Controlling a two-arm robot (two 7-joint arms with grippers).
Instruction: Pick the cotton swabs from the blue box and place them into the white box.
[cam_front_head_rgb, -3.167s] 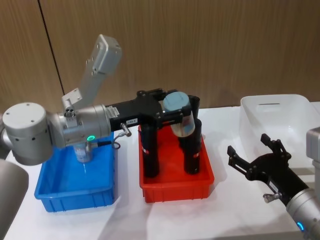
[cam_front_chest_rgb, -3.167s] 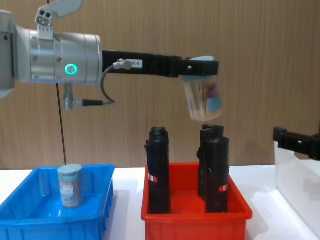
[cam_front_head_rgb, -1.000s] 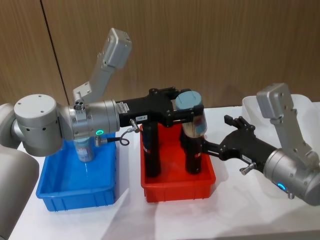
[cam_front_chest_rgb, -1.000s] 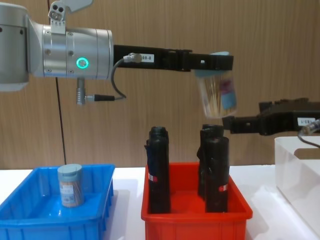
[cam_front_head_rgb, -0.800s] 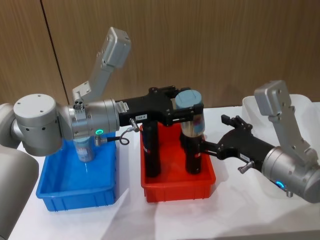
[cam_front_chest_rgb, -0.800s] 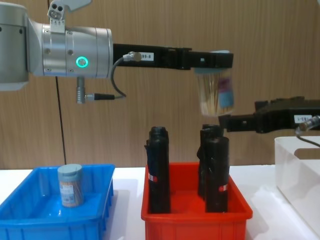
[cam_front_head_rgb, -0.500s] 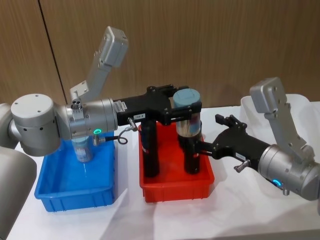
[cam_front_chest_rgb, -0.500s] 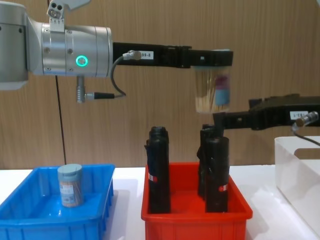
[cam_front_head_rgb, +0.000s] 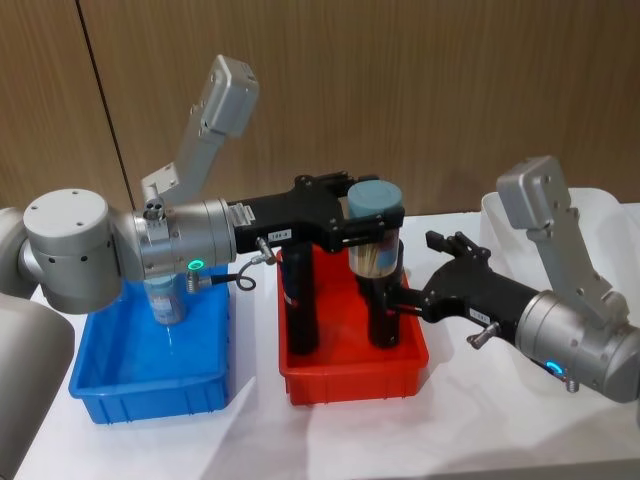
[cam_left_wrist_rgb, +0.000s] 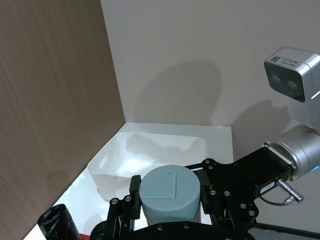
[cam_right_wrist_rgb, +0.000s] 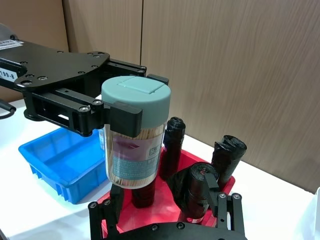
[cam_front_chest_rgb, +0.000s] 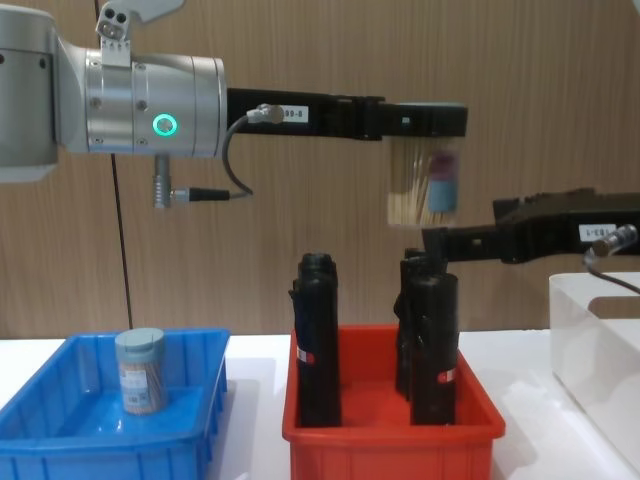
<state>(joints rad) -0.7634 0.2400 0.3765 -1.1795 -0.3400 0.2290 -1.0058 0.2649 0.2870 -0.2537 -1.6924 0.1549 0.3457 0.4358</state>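
My left gripper (cam_front_head_rgb: 372, 218) (cam_front_chest_rgb: 425, 120) is shut on the pale blue lid of a cotton swabs jar (cam_front_head_rgb: 374, 240) (cam_front_chest_rgb: 424, 186) (cam_right_wrist_rgb: 135, 135). The jar hangs upright above the red bin. My right gripper (cam_front_chest_rgb: 440, 243) (cam_right_wrist_rgb: 165, 207) is open, reaching in from the right just under the jar's base, with its fingers apart on either side and not touching it. A second cotton swabs jar (cam_front_head_rgb: 165, 300) (cam_front_chest_rgb: 140, 370) stands in the blue box (cam_front_head_rgb: 150, 385) (cam_front_chest_rgb: 60, 440). The white box (cam_front_head_rgb: 600, 205) (cam_front_chest_rgb: 590, 340) (cam_left_wrist_rgb: 150, 160) sits at the far right. In the left wrist view the lid (cam_left_wrist_rgb: 170, 190) sits between the left gripper's fingers.
The red bin (cam_front_head_rgb: 350, 380) (cam_front_chest_rgb: 390, 450) lies between the blue box and the white box. It holds tall black cylinders (cam_front_chest_rgb: 318, 340) (cam_right_wrist_rgb: 200, 190) that rise close to the hanging jar and the right gripper. A wooden wall stands behind the white table.
The right arm came up from beside the white box and moved left, its open fingers now under the jar. The held jar swung from tilted to upright.
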